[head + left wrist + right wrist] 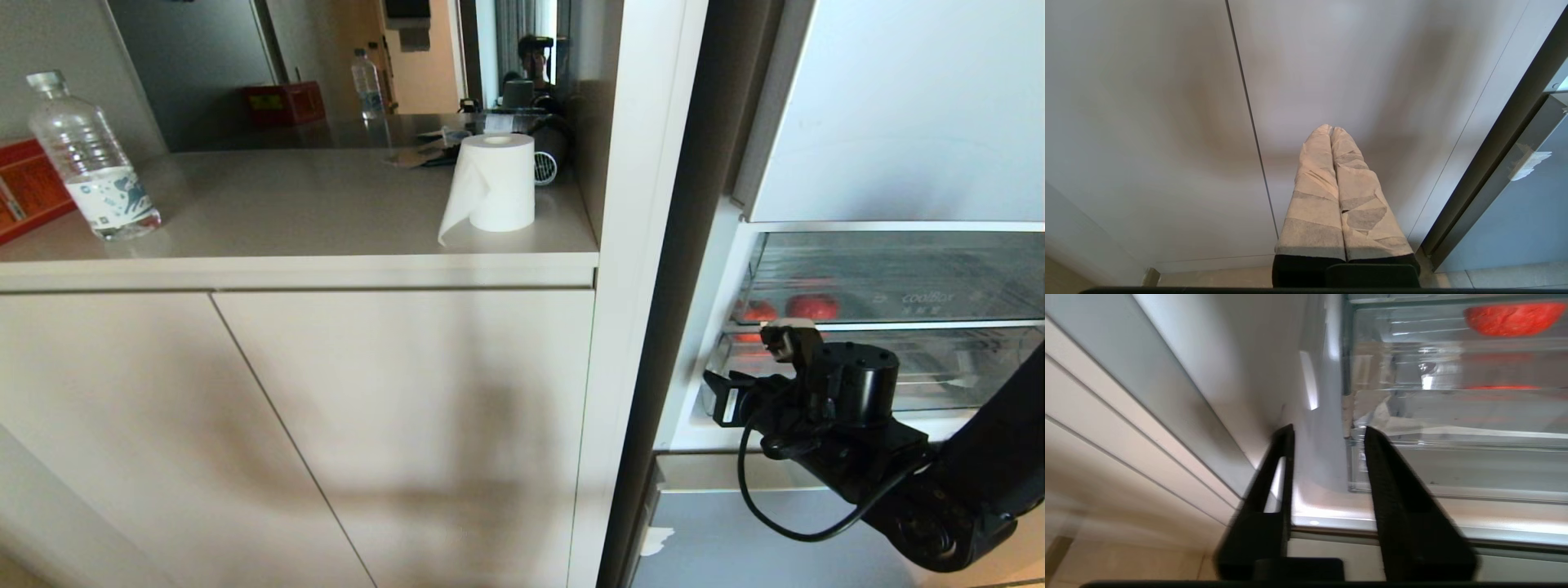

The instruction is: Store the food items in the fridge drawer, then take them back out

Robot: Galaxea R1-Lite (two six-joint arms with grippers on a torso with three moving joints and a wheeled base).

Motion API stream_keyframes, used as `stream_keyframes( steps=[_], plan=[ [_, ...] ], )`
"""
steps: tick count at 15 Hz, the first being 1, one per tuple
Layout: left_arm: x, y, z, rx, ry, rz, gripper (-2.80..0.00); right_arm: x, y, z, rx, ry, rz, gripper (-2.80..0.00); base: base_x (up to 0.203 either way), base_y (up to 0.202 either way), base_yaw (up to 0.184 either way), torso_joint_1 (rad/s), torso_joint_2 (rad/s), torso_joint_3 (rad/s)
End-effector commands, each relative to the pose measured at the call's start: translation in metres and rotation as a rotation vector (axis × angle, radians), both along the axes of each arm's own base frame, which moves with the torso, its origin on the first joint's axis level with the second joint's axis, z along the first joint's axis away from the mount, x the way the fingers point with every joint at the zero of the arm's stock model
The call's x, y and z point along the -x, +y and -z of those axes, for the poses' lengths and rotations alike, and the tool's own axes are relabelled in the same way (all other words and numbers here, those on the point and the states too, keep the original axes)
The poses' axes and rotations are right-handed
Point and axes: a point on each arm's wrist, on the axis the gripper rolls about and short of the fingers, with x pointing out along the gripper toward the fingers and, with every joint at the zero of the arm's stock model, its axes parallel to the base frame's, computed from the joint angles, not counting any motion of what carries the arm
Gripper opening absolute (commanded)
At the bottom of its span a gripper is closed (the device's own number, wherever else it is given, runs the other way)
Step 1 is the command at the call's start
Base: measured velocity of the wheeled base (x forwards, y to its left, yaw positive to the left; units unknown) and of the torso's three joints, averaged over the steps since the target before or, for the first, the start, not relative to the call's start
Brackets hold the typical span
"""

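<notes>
- Fruit first: two round red fruits sit side by side in the fridge drawer (890, 278), behind its clear front, toward the drawer's end nearest the cabinet wall.
- Right end effector (755, 377) hangs just in front of and below the drawer's front lip, near that same end; in the right wrist view its fingers (1392, 477) stand a narrow gap apart with nothing between them.
- Left end effector (1331, 134) is parked well away from the drawer, facing the cabinet door (1372, 81), its taped fingers pressed together and empty.
- Judging by the fruit already inside, the step in hand looks like working the drawer front, either to push it home or to draw it out for retrieval.
- To do that well, the fingers should meet the lip squarely, away from the drawer's corner, so the drawer slides straight and does not rack on its runners.
- Force should go along the slide, gently, since round fruit will roll on the ribbed floor.
- Paper roll (496, 184) and water bottle (90, 163) on the counter (286, 220) beside the fridge play no part.
</notes>
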Motion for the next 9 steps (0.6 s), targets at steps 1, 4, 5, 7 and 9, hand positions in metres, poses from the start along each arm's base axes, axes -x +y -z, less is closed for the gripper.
stream_keyframes(
  steps=[1,4,5,7,9],
  plan=[
    [0.000,0.000,0.000,0.000,0.001,0.000,-2.80,0.000,0.001,0.000,-0.007,-0.004,0.000,-2.80,0.000,0.000,0.000,0.000,0.00,0.000],
    [0.000,0.000,0.000,0.000,0.001,0.000,-2.80,0.004,0.002,-0.003,-0.022,-0.006,-0.008,-2.80,0.000,0.000,0.000,0.000,0.00,0.000],
    [0.000,0.000,0.000,-0.001,0.001,0.000,-2.80,0.006,0.003,-0.003,-0.023,-0.005,-0.012,-2.80,0.000,0.000,0.000,0.000,0.00,0.000],
    [0.000,0.000,0.000,-0.001,0.001,0.000,-2.80,0.010,0.003,-0.002,-0.025,0.006,-0.012,-2.80,0.000,0.000,0.000,0.000,0.00,0.000],
    [0.000,0.000,0.000,-0.001,0.001,0.000,-2.80,0.021,0.002,-0.004,-0.032,0.018,-0.021,-2.80,0.000,0.000,0.000,0.000,0.00,0.000]
  ],
)
